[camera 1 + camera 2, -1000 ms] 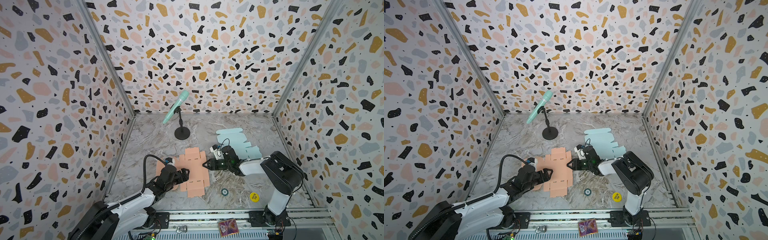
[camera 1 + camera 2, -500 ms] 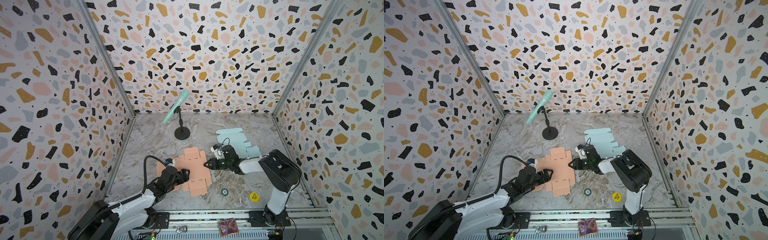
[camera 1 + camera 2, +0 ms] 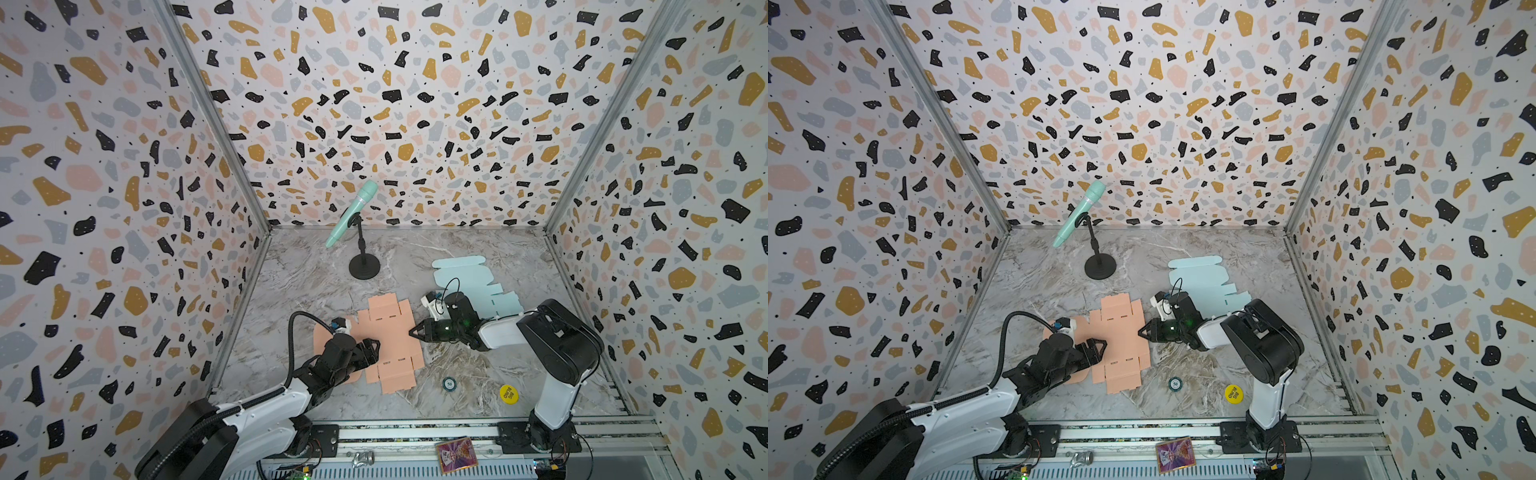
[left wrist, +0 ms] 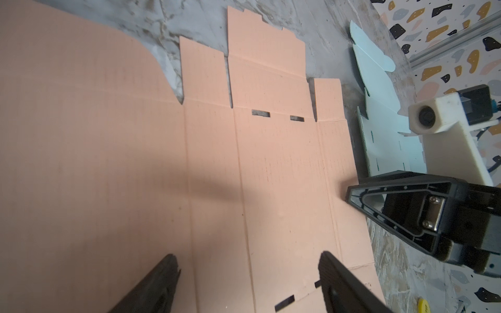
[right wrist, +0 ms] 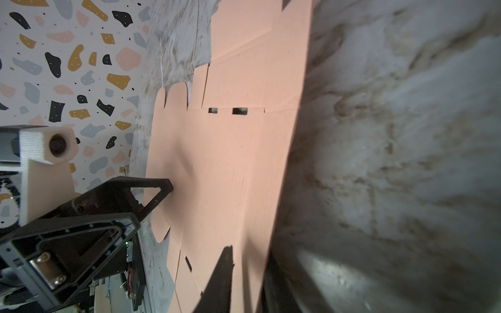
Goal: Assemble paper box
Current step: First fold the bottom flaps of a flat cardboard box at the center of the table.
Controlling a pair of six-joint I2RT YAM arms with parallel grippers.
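Right gripper (image 3: 412, 332) sits low at the right-hand edge of the peach box blank (image 3: 390, 336), centre of a top view; in the right wrist view its jaws straddle that edge, one over the sheet and one under or beside it, with only a thin gap left. We judge them nearly pinched on the card, but a firm hold we cannot tell. Left gripper (image 3: 1100, 348) rests over the blank's left part, jaws spread wide, holding nothing; the left wrist view shows both fingers (image 4: 162, 281) apart above flat card. The blank lies flat on the marble floor (image 3: 457, 365), long axis running from upper frame to lower frame, between the two grippers, touching or nearly touching both. The coming fold turns on that right edge panel: it lies directly at the right gripper's tips, so the right arm is the nearer one. Against the earlier frames, the right jaws have narrowed markedly, the left barely; the blank has turned slightly, its lower end swinging to the right. A pale blue blank (image 3: 469, 282) lies behind the right arm, unused.
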